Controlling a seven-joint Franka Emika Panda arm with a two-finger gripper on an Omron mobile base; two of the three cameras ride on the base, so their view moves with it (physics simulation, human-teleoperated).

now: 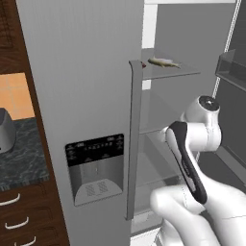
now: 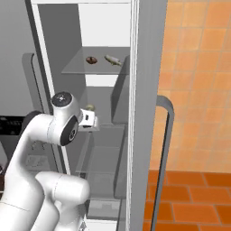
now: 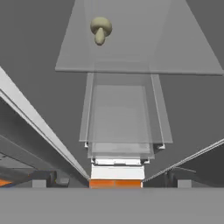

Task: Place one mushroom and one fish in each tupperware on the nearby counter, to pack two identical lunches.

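The gripper (image 2: 91, 120) is inside the open fridge, below the upper glass shelf (image 2: 77, 67). Its fingers are spread wide and have nothing between them. Just above the hand, one level under that upper shelf, a pale mushroom (image 2: 90, 108) lies on a second glass shelf (image 3: 144, 61). In the hand view this mushroom (image 3: 100, 29) shows a rounded beige-olive cap and a short stem, lying on its side near the middle of its shelf. Further glass panes and a clear drawer sit stacked lower down.

On the upper shelf itself a fish (image 2: 113, 60) lies flat. It is slim and tan-grey with darker marks along its body. Close beside it, apart from it, sits a brown mushroom (image 2: 91, 60), a small round dark reddish lump.

To the left of the upper shelf the closed grey fridge door (image 1: 81, 72), with its tall handle (image 1: 133, 139) and dispenser panel (image 1: 94, 168), borders the opening. To the right stands the open door (image 2: 146, 113), edge-on. Beyond the closed door, well left of the shelf, the counter (image 1: 21, 161) carries a silver appliance (image 1: 5, 132) above brown drawers (image 1: 29, 216).
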